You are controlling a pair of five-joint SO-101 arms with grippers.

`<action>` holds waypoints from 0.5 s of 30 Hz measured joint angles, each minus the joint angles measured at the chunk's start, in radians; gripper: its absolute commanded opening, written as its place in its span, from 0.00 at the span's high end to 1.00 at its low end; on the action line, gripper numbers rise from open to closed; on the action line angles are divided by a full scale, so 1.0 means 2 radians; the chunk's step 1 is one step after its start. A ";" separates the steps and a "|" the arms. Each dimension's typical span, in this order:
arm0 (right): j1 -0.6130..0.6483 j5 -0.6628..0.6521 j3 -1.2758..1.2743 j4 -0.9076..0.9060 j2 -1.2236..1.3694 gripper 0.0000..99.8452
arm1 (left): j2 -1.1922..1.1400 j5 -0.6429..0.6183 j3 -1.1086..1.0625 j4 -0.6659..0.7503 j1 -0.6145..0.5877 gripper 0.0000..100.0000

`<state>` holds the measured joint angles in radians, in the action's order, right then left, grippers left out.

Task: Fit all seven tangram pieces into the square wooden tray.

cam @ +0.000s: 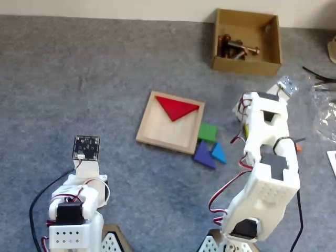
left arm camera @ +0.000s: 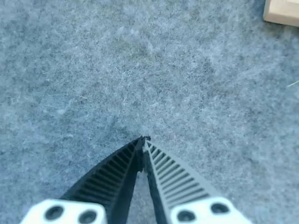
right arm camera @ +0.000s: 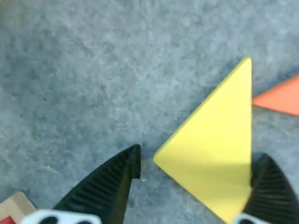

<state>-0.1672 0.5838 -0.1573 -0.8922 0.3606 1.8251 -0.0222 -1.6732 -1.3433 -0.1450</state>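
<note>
The square wooden tray (cam: 164, 131) lies mid-table with a red triangle (cam: 177, 107) inside, against its far edge. Just right of the tray lie a green square (cam: 207, 132), a purple piece (cam: 203, 155) and a blue triangle (cam: 218, 153). My right gripper (right arm camera: 200, 161) is open and straddles a yellow triangle (right arm camera: 217, 149) flat on the carpet, one finger on each side. An orange piece (right arm camera: 280, 98) lies just beyond the yellow one. The right arm (cam: 268, 152) hides most of both from above. My left gripper (left arm camera: 144, 140) is shut on nothing, over bare carpet near the tray's corner (left arm camera: 282, 11).
An open cardboard box (cam: 247, 42) holding small metal parts stands at the back, right of centre. Clear plastic and cables (cam: 323, 105) lie at the right edge. The left arm (cam: 79, 197) stands at the front left, with open grey carpet around it.
</note>
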 measured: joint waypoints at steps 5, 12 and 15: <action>-0.002 0.000 0.000 -0.005 -0.002 0.83 | 0.000 0.000 0.000 0.000 0.000 0.99; -0.002 -0.038 0.000 -0.005 -0.002 0.84 | 0.000 0.000 0.000 0.000 0.000 0.99; -0.002 -0.058 0.000 -0.005 -0.002 0.88 | 0.000 0.000 0.000 0.000 0.000 0.99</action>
<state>-0.1718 0.4687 -0.1573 -0.9030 0.3575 1.8251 -0.0222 -1.6732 -1.3433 -0.1450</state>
